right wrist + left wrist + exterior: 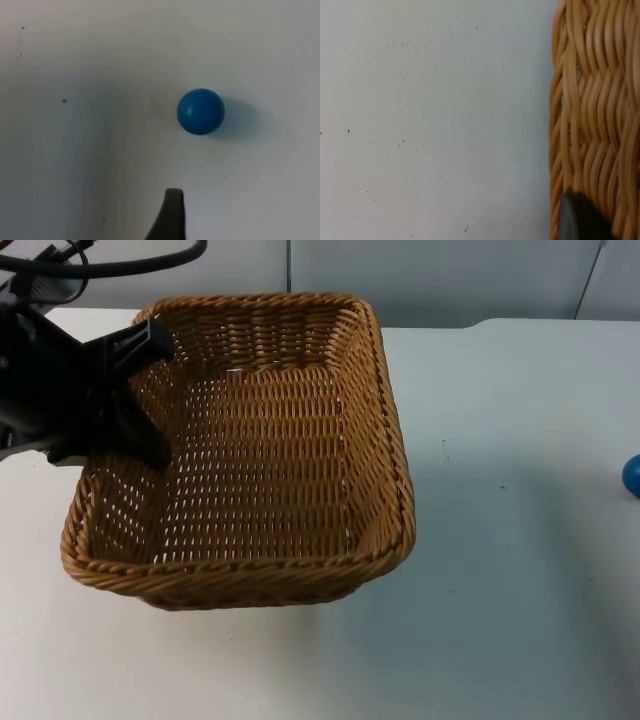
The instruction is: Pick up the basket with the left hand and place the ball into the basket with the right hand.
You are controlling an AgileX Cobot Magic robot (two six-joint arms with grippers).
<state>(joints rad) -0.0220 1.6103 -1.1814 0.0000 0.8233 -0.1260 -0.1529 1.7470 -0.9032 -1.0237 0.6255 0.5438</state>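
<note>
On white surface (500, 620): basket (250, 450), left hand (140, 390) grasping its rim; ball (200, 111) under right hand, not gripped — centre before descending.

Black left arm (60, 390), matte angular tool (150, 400)

The wicker basket (250, 455) sits over the left half of the worktop (500, 620), its far edge near the partition wall (430, 275) behind. The left gripper (150, 390) is at the basket's left rim, one finger inside and the other on the outer wall; in the left wrist view a fingertip (577, 220) lies against the weave. The ball (632, 476) rests on the worktop well to the right of the basket. The right gripper (172, 215) hangs above the worktop near the ball (200, 111), not touching it.
</note>
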